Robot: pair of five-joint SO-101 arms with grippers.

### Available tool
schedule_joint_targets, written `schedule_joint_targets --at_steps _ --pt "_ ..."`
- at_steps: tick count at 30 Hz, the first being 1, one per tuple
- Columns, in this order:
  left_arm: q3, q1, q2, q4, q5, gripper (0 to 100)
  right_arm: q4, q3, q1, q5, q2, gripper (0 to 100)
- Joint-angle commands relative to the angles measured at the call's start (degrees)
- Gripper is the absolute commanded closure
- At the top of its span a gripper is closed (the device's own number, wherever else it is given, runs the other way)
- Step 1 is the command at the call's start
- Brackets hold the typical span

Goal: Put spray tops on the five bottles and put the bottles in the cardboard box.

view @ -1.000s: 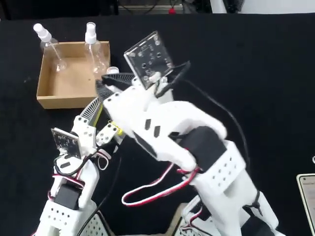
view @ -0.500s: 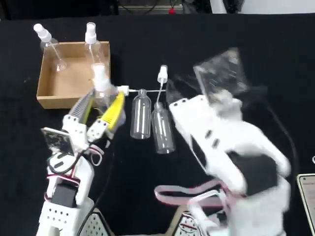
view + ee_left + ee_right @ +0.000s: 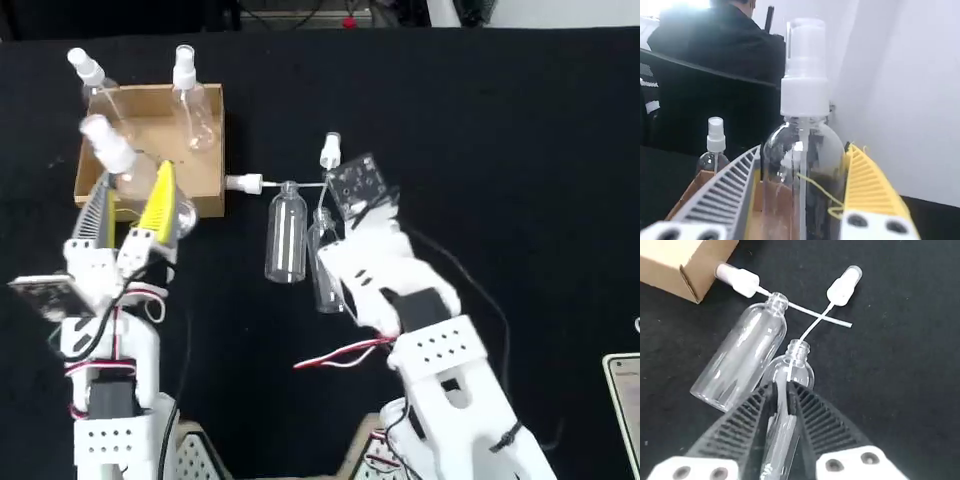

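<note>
My left gripper (image 3: 133,180) is shut on a clear bottle (image 3: 802,175) fitted with a white spray top (image 3: 804,75), held tilted over the near edge of the cardboard box (image 3: 150,205). Two capped bottles (image 3: 95,85) (image 3: 190,100) lean at the box's far side. On the black table lie two open bottles (image 3: 286,235) (image 3: 790,370), with two loose spray tops (image 3: 245,183) (image 3: 331,152) at their necks. My right gripper (image 3: 780,386) hovers over the right-hand open bottle, open only by a narrow gap, with the bottle showing through it.
The right arm (image 3: 400,300) stretches over the table's middle, just right of the lying bottles. A pale flat device (image 3: 625,390) sits at the right edge. The black cloth to the right and at the back is bare.
My left gripper carried the capped bottle left, from beside the box to over its near edge. The right arm swung away from that bottle and came down over the lying bottles.
</note>
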Motion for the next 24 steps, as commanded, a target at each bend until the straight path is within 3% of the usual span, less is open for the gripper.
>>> schedule_joint_targets --at_steps 1,9,16,24 --pt "-5.76 -1.8 -0.09 -2.99 0.79 82 -5.63 1.71 1.32 0.09 -1.1 96.3" --pt "-6.73 -1.8 6.51 -12.13 -2.29 82 -13.98 7.34 1.32 0.18 -1.1 96.5" --pt "-14.2 -1.8 28.4 -25.23 -8.26 82 -14.33 7.25 5.45 0.09 -1.01 96.6" --pt "-20.26 -1.54 54.59 -36.92 -8.09 82 -18.99 9.8 7.21 0.0 -0.84 96.6"
